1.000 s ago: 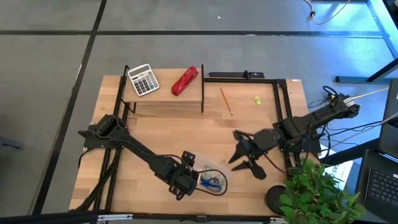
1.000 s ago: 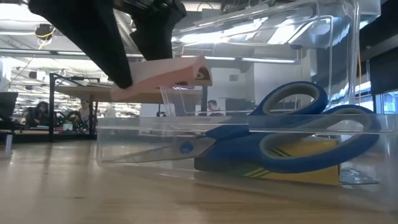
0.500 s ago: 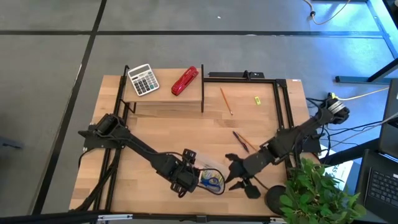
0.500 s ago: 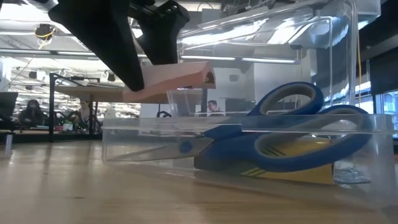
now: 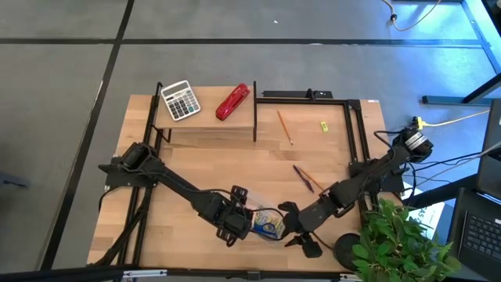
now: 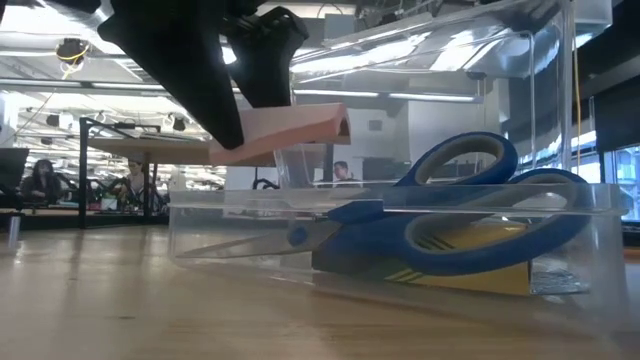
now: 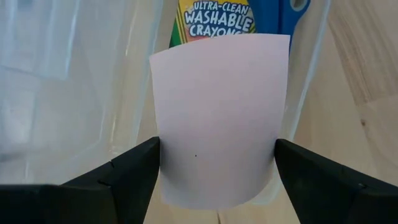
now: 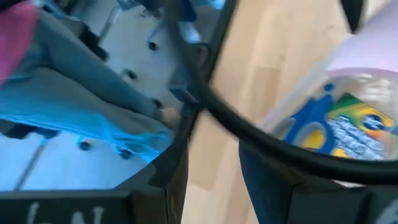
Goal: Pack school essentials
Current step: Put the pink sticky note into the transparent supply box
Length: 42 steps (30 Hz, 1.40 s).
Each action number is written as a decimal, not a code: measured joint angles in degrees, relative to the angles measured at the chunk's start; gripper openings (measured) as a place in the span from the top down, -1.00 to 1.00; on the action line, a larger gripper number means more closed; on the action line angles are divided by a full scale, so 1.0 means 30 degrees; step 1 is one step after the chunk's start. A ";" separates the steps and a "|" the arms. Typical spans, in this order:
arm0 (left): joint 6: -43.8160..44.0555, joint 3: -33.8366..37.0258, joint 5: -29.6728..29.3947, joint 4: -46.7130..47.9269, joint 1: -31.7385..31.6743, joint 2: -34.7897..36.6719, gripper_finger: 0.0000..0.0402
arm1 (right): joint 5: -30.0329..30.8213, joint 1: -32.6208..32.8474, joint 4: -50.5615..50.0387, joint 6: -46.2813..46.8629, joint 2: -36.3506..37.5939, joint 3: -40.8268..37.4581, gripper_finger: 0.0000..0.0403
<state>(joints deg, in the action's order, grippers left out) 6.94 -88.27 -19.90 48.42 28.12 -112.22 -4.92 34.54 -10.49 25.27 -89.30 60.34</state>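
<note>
A clear plastic case (image 5: 268, 227) lies near the table's near edge and holds blue-handled scissors (image 6: 470, 205) on a yellow crayon box (image 7: 214, 18). My left gripper (image 5: 235, 223) is shut on the pink sticky-note pad (image 6: 285, 130), just above the case's left end. My right gripper (image 5: 296, 229) is open at the case's right end; whether it touches the case I cannot tell. An orange pencil (image 5: 284, 127), a small yellow piece (image 5: 323, 125) and a dark pen beside another pencil (image 5: 304, 178) lie flat on the table. My left gripper pinches the sticky-note pad between its two fingers, one on each opposite side edge (image 7: 165, 155). The fingers (image 6: 215, 90) slant down from above. The pad is lifted clear, roughly level, and juts out beyond the fingertips over the case's rim.
A white-grey calculator (image 5: 180, 100) and a red stapler (image 5: 232, 102) sit on a raised wooden shelf at the far left. A black frame (image 5: 305, 95) runs along the far and right sides. A potted plant (image 5: 399, 243) stands at the near right corner.
My right gripper has swung from mid-table toward the near edge and left, ending at the case's right end with its fingers still spread. My left gripper has carried the pad slightly right, farther over the case.
</note>
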 joint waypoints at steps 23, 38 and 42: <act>-0.0022 0.0468 0.0330 -0.0673 -0.0051 0.0029 -0.50 | 0.5190 0.0000 -0.0895 0.3532 -0.0268 0.0000 0.28; -0.0026 0.0729 -0.0759 -0.0895 -0.0368 0.0029 -0.50 | 0.7746 0.0000 -0.4341 0.4029 -0.0243 0.1733 0.28; -0.0025 0.0729 -0.0765 -0.0873 -0.0573 0.0029 -0.50 | 0.8346 0.0000 -0.5847 0.4425 -0.0235 0.2180 0.28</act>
<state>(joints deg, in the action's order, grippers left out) 6.87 -86.08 -22.20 45.80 26.40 -112.14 20.11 34.54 -28.03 38.54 -90.00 66.88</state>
